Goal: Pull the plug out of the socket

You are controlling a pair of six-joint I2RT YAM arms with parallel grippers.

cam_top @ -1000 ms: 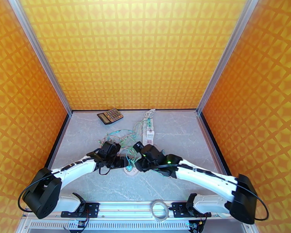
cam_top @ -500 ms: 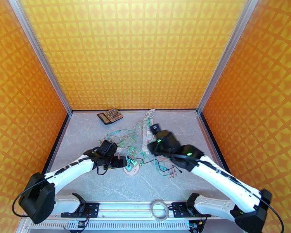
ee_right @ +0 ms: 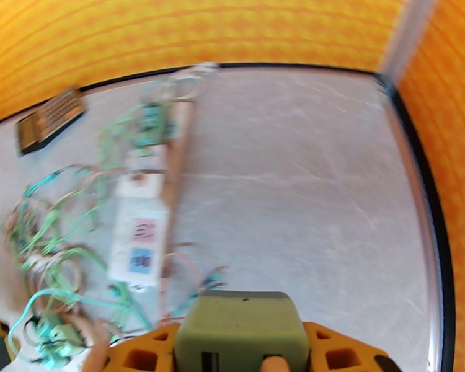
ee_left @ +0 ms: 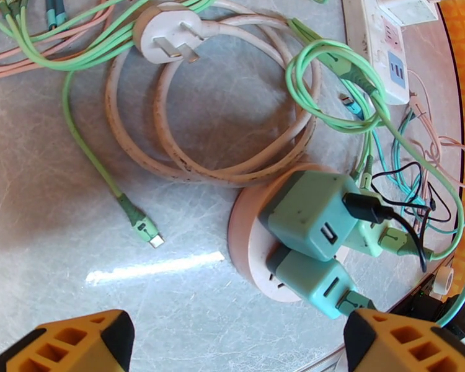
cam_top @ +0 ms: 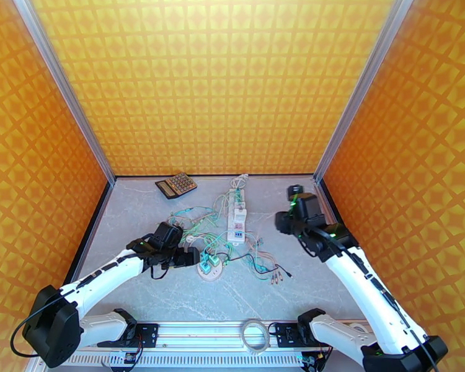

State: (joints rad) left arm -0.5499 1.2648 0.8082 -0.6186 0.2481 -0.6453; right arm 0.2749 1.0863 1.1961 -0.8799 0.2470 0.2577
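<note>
R hand (ee_right: 242,356) grips a green plug (ee_right: 241,320), up near the right wall, well apart from the round socket (ee_left: 251,246). Prongs hidden, R wrist pic blurred. L hand (ee_left: 237,345) hovers by the socket, jaws wide, nothing in it; fingertips (ee_left: 65,342) cut off at btm edge. Two teal chargers (ee_left: 310,212) sit in the socket. Cables (ee_left: 170,144) tangle, ends hard to trace. Grey marbled tabletop (cam_top: 294,286), orange patterned walls (cam_top: 214,88).

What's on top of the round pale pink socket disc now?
Three cube chargers, two teal and one light green, stand plugged into the pink socket disc, a black cable plug in the upper one. The outlets beneath them are hidden.
</note>
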